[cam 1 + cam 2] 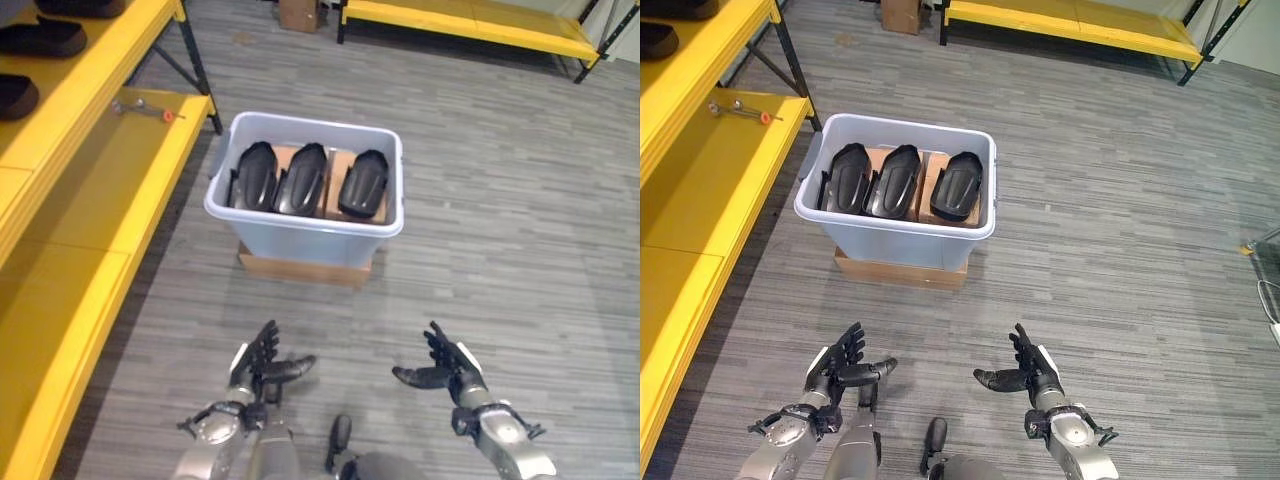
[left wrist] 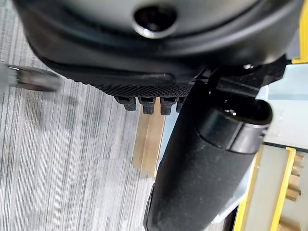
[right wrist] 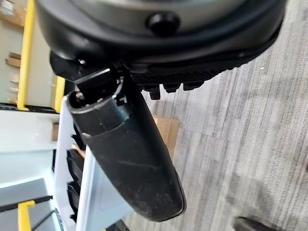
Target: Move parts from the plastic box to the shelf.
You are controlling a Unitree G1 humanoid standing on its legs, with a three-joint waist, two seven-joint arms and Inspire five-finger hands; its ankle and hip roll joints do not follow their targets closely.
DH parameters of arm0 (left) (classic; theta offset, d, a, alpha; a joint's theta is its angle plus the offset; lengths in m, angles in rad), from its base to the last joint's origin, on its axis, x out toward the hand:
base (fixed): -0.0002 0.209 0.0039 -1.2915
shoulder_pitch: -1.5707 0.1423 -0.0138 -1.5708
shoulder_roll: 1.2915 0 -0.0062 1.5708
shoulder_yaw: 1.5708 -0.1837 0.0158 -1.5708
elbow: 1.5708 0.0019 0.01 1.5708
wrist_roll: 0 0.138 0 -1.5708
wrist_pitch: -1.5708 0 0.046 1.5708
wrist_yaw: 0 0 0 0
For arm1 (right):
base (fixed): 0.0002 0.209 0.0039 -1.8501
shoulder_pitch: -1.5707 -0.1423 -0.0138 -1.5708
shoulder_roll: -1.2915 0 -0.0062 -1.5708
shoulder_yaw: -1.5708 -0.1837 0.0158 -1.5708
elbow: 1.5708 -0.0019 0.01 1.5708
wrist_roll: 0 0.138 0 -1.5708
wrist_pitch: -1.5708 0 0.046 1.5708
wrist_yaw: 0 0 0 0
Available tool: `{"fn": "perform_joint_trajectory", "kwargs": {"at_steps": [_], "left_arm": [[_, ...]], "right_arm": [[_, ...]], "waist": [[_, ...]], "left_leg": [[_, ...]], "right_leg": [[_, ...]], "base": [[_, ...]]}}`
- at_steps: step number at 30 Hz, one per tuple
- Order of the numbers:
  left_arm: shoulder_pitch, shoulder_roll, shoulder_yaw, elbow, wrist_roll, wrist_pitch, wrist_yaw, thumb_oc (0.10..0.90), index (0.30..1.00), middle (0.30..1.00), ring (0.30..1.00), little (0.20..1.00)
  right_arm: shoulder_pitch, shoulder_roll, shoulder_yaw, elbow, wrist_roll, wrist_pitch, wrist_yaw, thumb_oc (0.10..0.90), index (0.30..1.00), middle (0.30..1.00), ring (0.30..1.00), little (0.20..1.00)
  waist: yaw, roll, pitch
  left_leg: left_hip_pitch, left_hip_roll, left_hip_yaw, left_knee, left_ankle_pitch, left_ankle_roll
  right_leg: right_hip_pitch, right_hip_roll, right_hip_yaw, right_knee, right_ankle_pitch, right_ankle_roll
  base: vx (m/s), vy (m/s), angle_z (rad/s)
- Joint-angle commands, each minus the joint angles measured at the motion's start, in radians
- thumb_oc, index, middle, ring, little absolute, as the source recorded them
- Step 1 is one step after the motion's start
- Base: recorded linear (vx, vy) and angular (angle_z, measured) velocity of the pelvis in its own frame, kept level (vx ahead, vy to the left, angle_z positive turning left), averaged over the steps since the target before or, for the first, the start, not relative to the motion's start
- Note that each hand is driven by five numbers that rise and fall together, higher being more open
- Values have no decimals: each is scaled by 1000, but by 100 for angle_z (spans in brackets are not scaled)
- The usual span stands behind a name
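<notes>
A pale plastic box (image 1: 300, 232) stands on a flat cardboard piece (image 1: 300, 268) on the grey floor ahead of me. Three black curved parts (image 1: 305, 180) stand side by side inside it. The yellow shelf (image 1: 110, 190) runs along my left side. My left hand (image 1: 262, 362) and right hand (image 1: 445, 368) hover low in front of me, well short of the box, palms facing each other, fingers straight, holding nothing. In the right wrist view the box (image 3: 67, 159) and its parts (image 3: 74, 166) show past the thumb.
A small tool with a red tip (image 1: 145, 108) lies on the shelf's lower board. Dark parts (image 1: 40, 40) rest on the upper shelf board. A second yellow rack (image 1: 470, 25) and a cardboard box (image 1: 300, 14) stand at the far end.
</notes>
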Motion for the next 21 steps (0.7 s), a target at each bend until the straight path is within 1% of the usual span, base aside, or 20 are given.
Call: {"fn": "perform_joint_trajectory", "kwargs": {"at_steps": [1, 2, 3, 4, 5, 7, 8, 9, 10, 11, 12, 13, 14, 15, 16, 17, 19, 21], "left_arm": [[-42, 50, 14, -119, 2, -85, -9, 900, 1000, 1000, 1000, 1000], [-47, 55, 14, -121, 4, -85, -8, 900, 1000, 1000, 1000, 1000], [-54, 59, 13, -122, 7, -86, 2, 900, 1000, 1000, 1000, 1000], [-60, 59, 10, -118, 7, -85, 7, 900, 1000, 1000, 1000, 1000], [-60, 59, 10, -118, 7, -85, 7, 900, 1000, 1000, 1000, 1000], [-78, 59, 7, -118, 4, -85, 19, 900, 1000, 1000, 1000, 1000], [-83, 62, 4, -122, 5, -83, 19, 900, 1000, 1000, 1000, 1000], [-84, 63, 2, -125, 7, -83, 19, 900, 1000, 1000, 1000, 1000], [-84, 64, -1, -126, 11, -82, 17, 900, 1000, 1000, 1000, 1000], [-83, 65, -5, -130, 13, -78, 14, 900, 1000, 1000, 1000, 1000], [-81, 64, -6, -127, 16, -76, 11, 900, 1000, 1000, 1000, 1000], [-77, 64, -6, -128, 17, -74, 9, 900, 1000, 1000, 1000, 1000], [-73, 63, -6, -126, 17, -74, 7, 900, 1000, 1000, 1000, 1000], [-73, 63, -6, -126, 17, -74, 7, 900, 1000, 1000, 1000, 1000], [-67, 62, -4, -117, 8, -75, 4, 900, 1000, 1000, 1000, 1000], [-63, 62, -3, -115, 3, -75, 2, 900, 1000, 1000, 1000, 1000], [-56, 59, 5, -119, 1, -75, -1, 900, 1000, 1000, 1000, 1000], [-52, 55, 15, -118, 3, -76, -4, 900, 1000, 1000, 1000, 1000]], "right_arm": [[12, -11, -32, -129, -3, -65, 23, 900, 1000, 1000, 1000, 1000], [10, -5, -30, -126, -1, -63, 25, 900, 1000, 1000, 1000, 1000], [7, 6, -27, -125, 5, -64, 21, 900, 1000, 1000, 1000, 1000], [-4, 13, -21, -120, 7, -64, 20, 900, 1000, 1000, 1000, 1000], [-4, 14, -21, -120, 7, -64, 20, 900, 1000, 1000, 1000, 1000], [-24, 26, 0, -122, 4, -63, 24, 900, 1000, 1000, 1000, 1000], [-29, 34, 10, -121, 3, -59, 30, 900, 1000, 1000, 1000, 1000], [-27, 35, 12, -123, 0, -58, 32, 900, 1000, 1000, 1000, 1000], [-24, 33, 14, -126, -5, -57, 34, 900, 1000, 1000, 1000, 1000], [-18, 32, 13, -127, -8, -55, 34, 900, 1000, 1000, 1000, 1000], [-14, 33, 13, -127, -8, -53, 33, 900, 1000, 1000, 1000, 1000], [-10, 34, 13, -129, -7, -53, 34, 900, 1000, 1000, 1000, 1000], [-10, 32, 13, -128, -6, -53, 32, 900, 1000, 1000, 1000, 1000], [-10, 32, 13, -128, -6, -53, 32, 900, 1000, 1000, 1000, 1000], [-11, 30, 13, -128, 5, -55, 29, 900, 1000, 1000, 1000, 1000], [-10, 27, 12, -132, 4, -58, 28, 900, 1000, 1000, 1000, 1000], [-13, 25, 7, -129, -3, -59, 23, 900, 1000, 1000, 1000, 1000], [-16, 23, 6, -133, -18, -55, 26, 900, 1000, 1000, 1000, 1000]], "waist": [[-9, -21, -79], [-7, -26, -84], [-5, -33, -89], [-6, -31, -94], [-5, -31, -94], [-9, -32, -88], [-16, -23, -84], [-22, -18, -77], [-27, -7, -74], [-33, 2, -68], [-36, 9, -65], [-42, 16, -62], [-48, 20, -58], [-48, 20, -57], [-53, 21, -49], [-53, 20, -47], [-56, 13, -47], [-66, 9, -41]], "left_leg": [[29, -61, 32, 8, 66, 34], [28, -72, 37, 27, 48, 42], [32, -91, 44, 47, 20, 57], [35, -101, 46, 56, 4, 68], [34, -102, 47, 58, 3, 69], [53, -131, 58, 87, -42, 98], [85, -149, 65, 85, -62, 118], [104, -160, 65, 86, -74, 128], [117, -164, 62, 84, -80, 136], [129, -170, 60, 85, -90, 142], [146, -173, 62, 82, -100, 147], [165, -173, 66, 74, -105, 150], [178, -175, 68, 68, -108, 150], [181, -176, 69, 68, -110, 150], [206, -180, 72, 65, -126, 146], [217, -181, 75, 66, -139, 143], [243, -185, 78, 69, -165, 132], [281, -181, 75, 70, -188, 117]], "right_leg": [[27, -203, 108, 88, -40, 132], [26, -216, 115, 93, -33, 142], [24, -237, 125, 113, -26, 155], [12, -244, 135, 136, -10, 160], [10, -245, 136, 137, -10, 161], [-25, -269, 149, 252, 37, 177], [-84, -279, 156, 370, 122, 185], [-100, -287, 154, 418, 160, 189], [-122, -292, 152, 467, 196, 187], [-136, -289, 154, 508, 204, 185], [-153, -289, 151, 529, 200, 180], [-184, -277, 149, 535, 186, 173], [-214, -262, 151, 515, 162, 167], [-212, -262, 151, 517, 160, 167], [-242, -249, 141, 433, 120, 159], [-253, -258, 127, 366, 114, 160], [-272, -283, 105, 197, 134, 175], [-287, -305, 109, 63, 189, 201]], "base": [[275, 254, -24], [285, 270, -12], [241, 248, 0], [166, 182, -2], [131, 163, -10], [210, 258, -23], [248, 299, -15], [215, 259, 0], [183, 181, 16], [191, 164, 23], [200, 145, 25], [201, 124, 20], [134, 72, 10], [194, 36, -2], [205, -6, -6], [283, -32, -5], [261, -91, -9], [307, -109, -12]]}}
